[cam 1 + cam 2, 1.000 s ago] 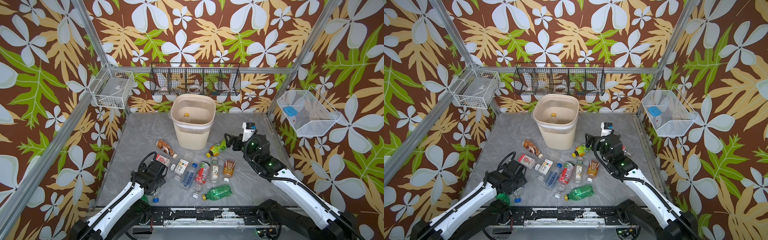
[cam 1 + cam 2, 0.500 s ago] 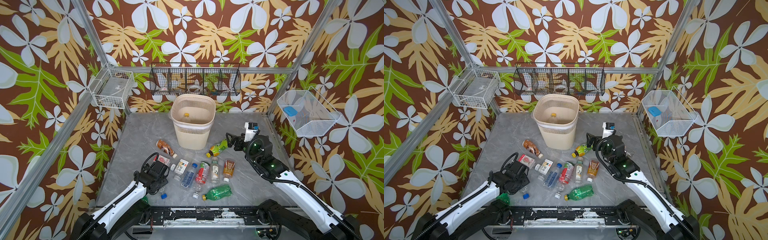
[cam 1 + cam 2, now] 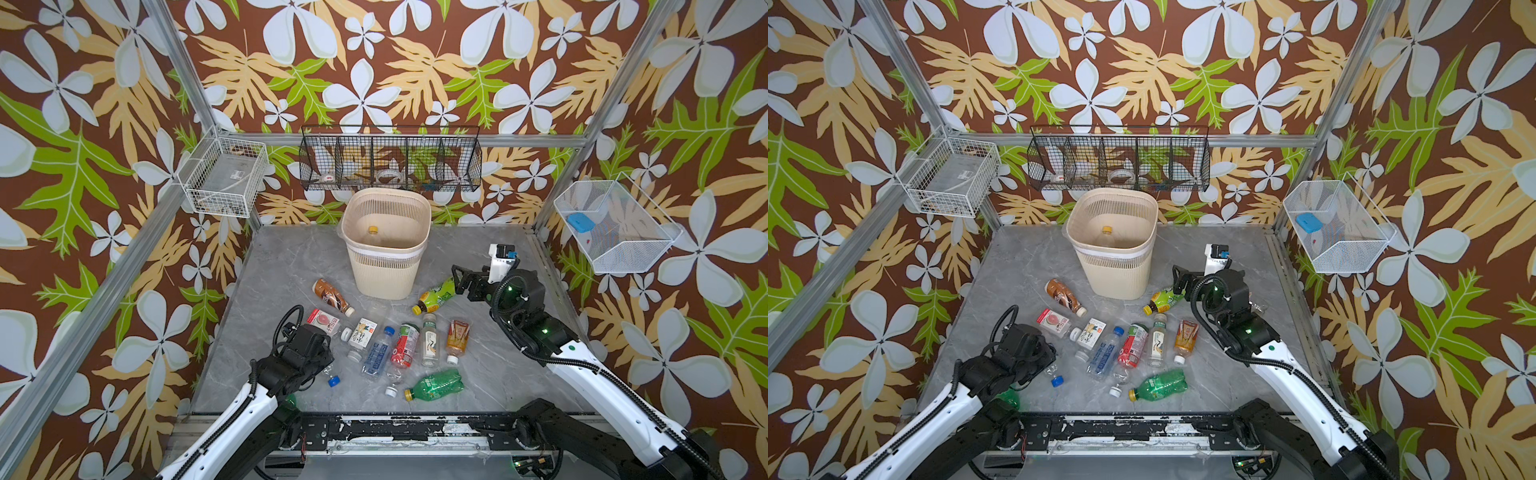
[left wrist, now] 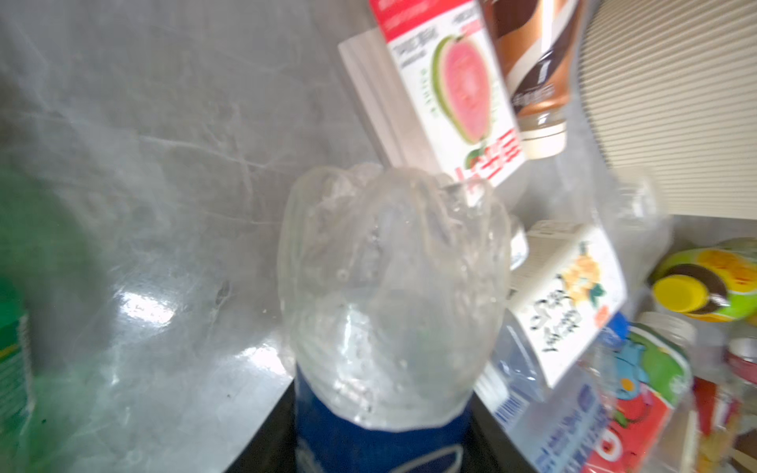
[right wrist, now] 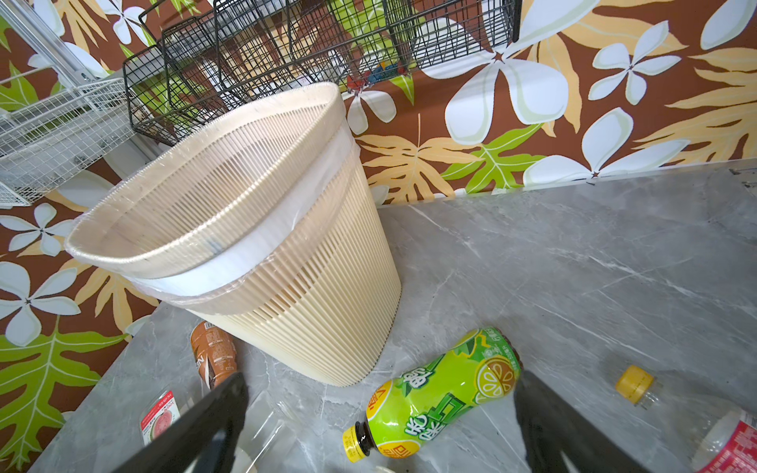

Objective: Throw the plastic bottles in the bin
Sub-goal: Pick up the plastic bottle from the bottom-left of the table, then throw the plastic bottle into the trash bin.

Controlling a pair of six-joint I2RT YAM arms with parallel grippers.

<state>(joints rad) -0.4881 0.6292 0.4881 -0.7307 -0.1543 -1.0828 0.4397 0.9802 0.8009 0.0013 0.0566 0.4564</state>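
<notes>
Grey tabletop (image 3: 490, 374), one bin (image 3: 386, 276), one clear bottle (image 4: 393, 295) in left end effector (image 3: 323, 362)

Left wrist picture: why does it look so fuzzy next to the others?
Left wrist view: the clear blue-labelled bottle sits close to the lens, everything soft, white glare on the table. Right wrist view: lime-green bottle crisp. Both top views: evenly lit, sharp.

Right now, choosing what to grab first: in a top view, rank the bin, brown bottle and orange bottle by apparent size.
Largest: bin.
Then brown bottle and orange bottle, which look about alike; too close to rank.
</notes>
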